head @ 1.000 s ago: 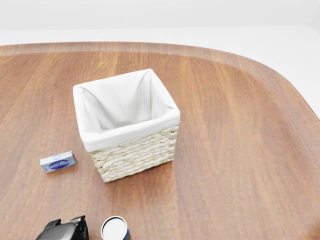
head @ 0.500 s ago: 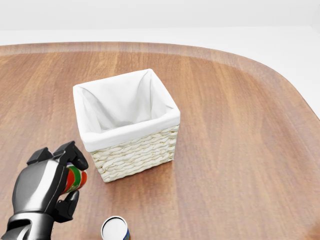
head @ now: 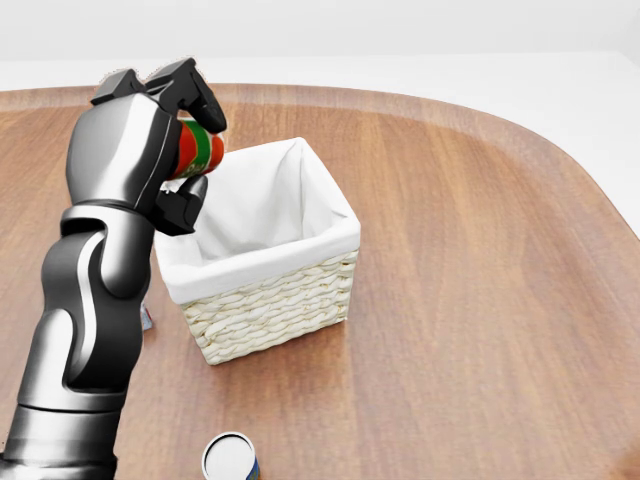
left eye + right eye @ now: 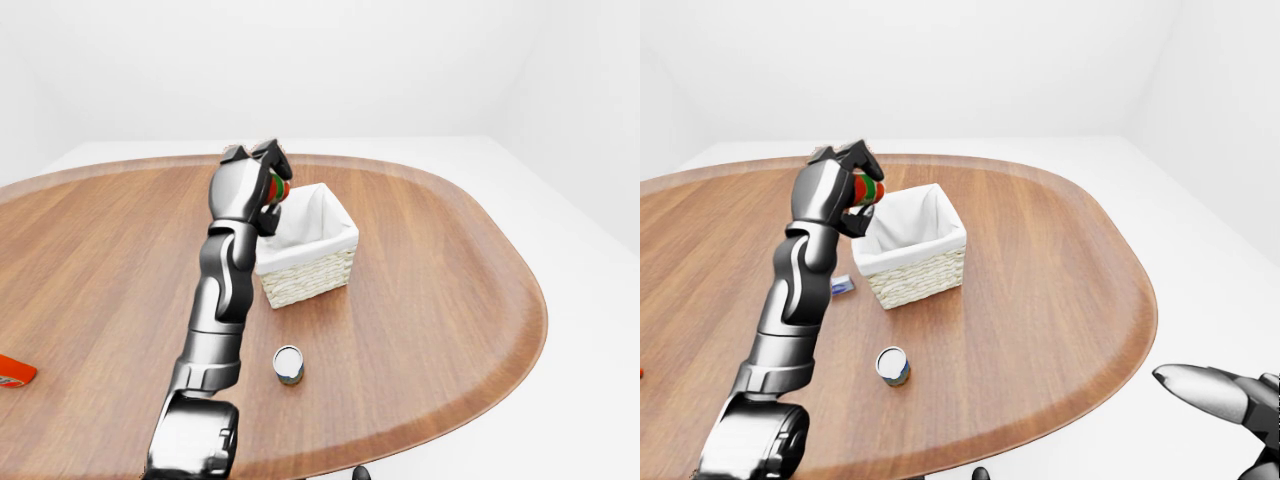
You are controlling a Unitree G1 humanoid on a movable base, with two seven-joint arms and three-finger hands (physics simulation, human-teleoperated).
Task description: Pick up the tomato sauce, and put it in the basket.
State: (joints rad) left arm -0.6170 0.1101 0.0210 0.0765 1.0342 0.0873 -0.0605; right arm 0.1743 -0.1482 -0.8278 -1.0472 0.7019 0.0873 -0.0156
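My left hand (image 3: pixel 190 155) is shut on the tomato sauce can (image 3: pixel 204 148), a red and green can tilted in the fingers. It holds the can in the air above the left rim of the basket (image 3: pixel 272 262), a woven basket with a white lining, open and empty inside, at the middle of the head view. The hand and can also show in the right-eye view (image 4: pixel 862 190). My right hand (image 4: pixel 1218 394) shows only as a silver shape at the bottom right of the right-eye view, far from the basket.
The basket stands on a round wooden table (image 3: pixel 470 260). A can with a white top (image 3: pixel 230 458) stands below the basket. A small blue and white box (image 4: pixel 842 285) lies left of the basket. An orange thing (image 4: pixel 14 371) lies at the far left.
My left hand rose from the bottom left of the head view, with the can in its fingers, up to above the basket's left rim. The camera has not moved.
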